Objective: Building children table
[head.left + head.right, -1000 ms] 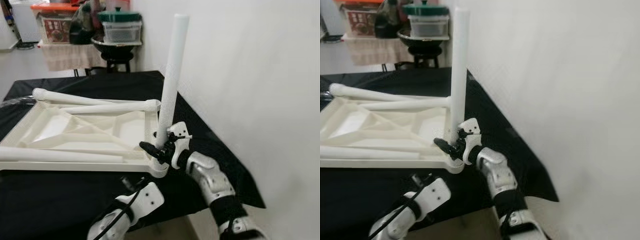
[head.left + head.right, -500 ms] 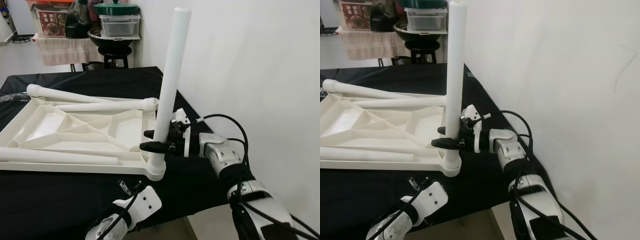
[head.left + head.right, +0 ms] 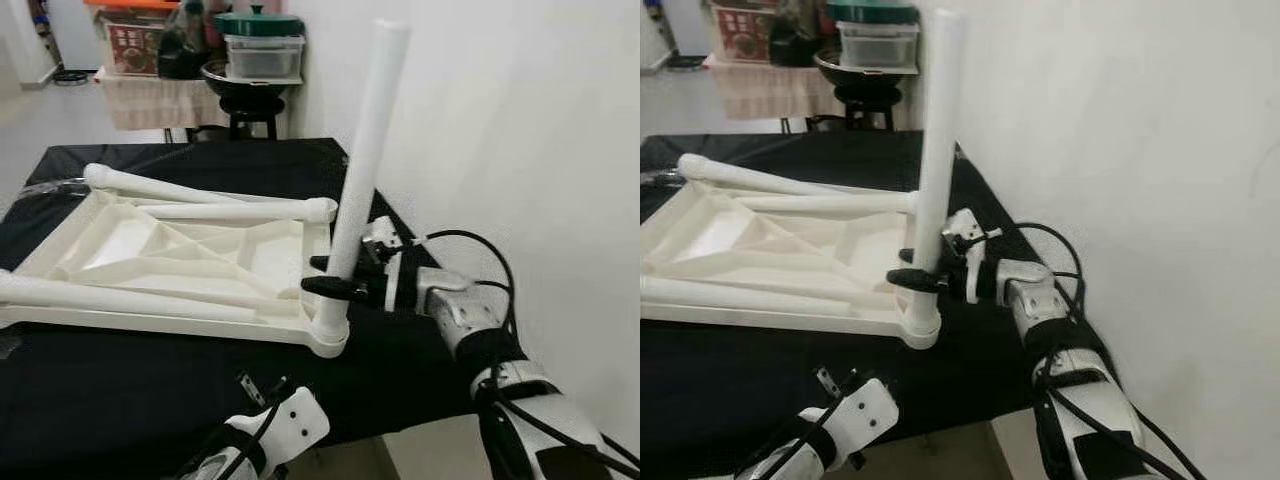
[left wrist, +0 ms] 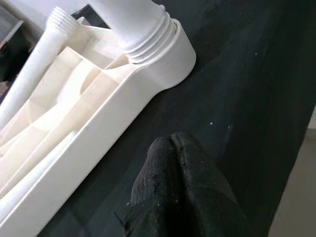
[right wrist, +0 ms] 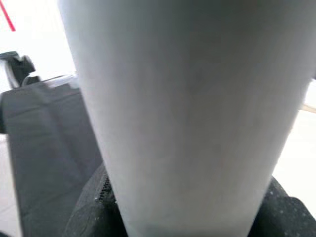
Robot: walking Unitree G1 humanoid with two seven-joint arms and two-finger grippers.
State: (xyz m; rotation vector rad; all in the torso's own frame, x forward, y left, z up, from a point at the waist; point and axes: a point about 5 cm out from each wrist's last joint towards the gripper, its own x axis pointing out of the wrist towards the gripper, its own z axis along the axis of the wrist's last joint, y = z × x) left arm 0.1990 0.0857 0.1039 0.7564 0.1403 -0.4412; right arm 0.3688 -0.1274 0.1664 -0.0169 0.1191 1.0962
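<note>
A white plastic tabletop (image 3: 150, 255) lay upside down on a black cloth (image 3: 120, 390), one white leg (image 3: 362, 170) standing upright in its near right corner socket (image 3: 330, 338), close to the white wall (image 3: 520, 150). The right gripper (image 3: 335, 277) reached in from the right at a low point on that leg, its two black fingers (image 3: 330, 287) lying either side of the tube; the right wrist view put the leg hard up against the camera with dark pads (image 5: 91, 217) at both its edges, the fingers closed onto it. Three more legs lay flat: one (image 3: 240, 210) across the far side of the tabletop, one (image 3: 150, 185) angled beyond it, one (image 3: 110, 298) along the near edge. The left gripper (image 4: 180, 197) hovered low over the cloth just off the socket corner, holding nothing, its fingers pressed together in the left wrist view. Behind the table stood a stool (image 3: 250, 105) bearing a pan and lidded containers (image 3: 262, 45), beside a cloth-draped stand with boxes (image 3: 135, 45).
</note>
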